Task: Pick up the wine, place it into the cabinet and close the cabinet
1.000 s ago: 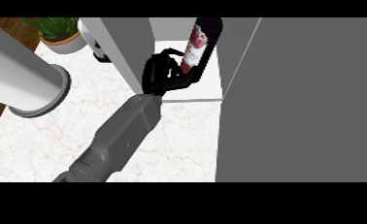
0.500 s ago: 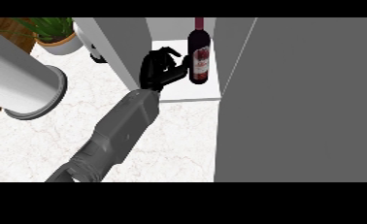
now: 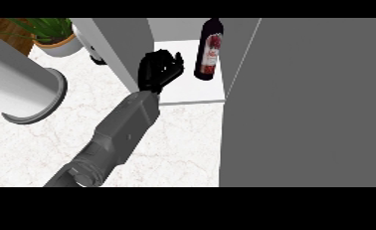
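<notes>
The dark wine bottle (image 3: pixel 209 50) with a red label stands upright on the white shelf (image 3: pixel 192 90) inside the open cabinet. My left hand (image 3: pixel 158 69) is just left of the bottle, at the shelf's front left. Its fingers are curled, with a small gap to the bottle, and it holds nothing. The grey forearm (image 3: pixel 117 134) runs from the lower left up to the hand. The cabinet's open door (image 3: pixel 308 104) is the large grey panel filling the right side. My right hand does not show.
The cabinet's left wall (image 3: pixel 121 40) stands close beside my hand. A large pale grey cylinder (image 3: pixel 29 94) fills the left edge. A potted plant (image 3: pixel 51 35) sits at the back left on the white marble counter (image 3: pixel 183 139).
Earlier my left hand was curled round the tilted bottle. The bottle now stands upright on the shelf, and the hand has let go and drawn back to the left.
</notes>
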